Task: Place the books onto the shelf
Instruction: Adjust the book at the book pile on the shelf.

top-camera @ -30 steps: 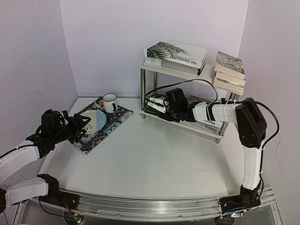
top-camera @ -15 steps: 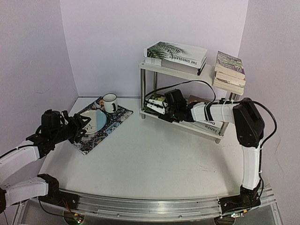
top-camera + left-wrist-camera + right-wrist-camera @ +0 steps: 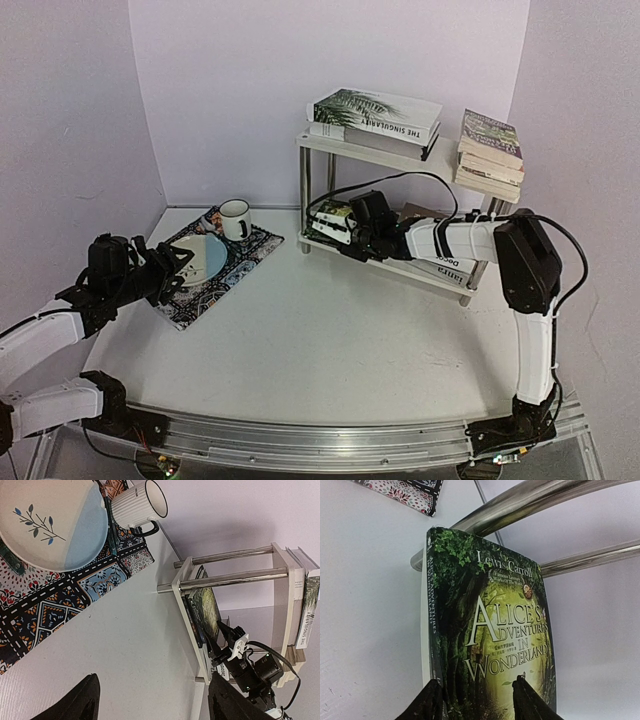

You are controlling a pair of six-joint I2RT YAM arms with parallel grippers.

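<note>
My right end effector is at the lower board of the shelf, fingers either side of the green Alice's Adventures in Wonderland book at that board's left end. Whether they pinch it, I cannot tell. My left end effector hangs released and empty above the counter, near the placemat.

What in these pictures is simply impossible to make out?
- Right wrist view: Alice book's bottom edge cut off by the frame; whether the right claw grips it is unclear.
- Top view: spine titles on the right-hand book stack, too small.
- Left wrist view: left claw's base, cut off by the bottom edge.
</note>
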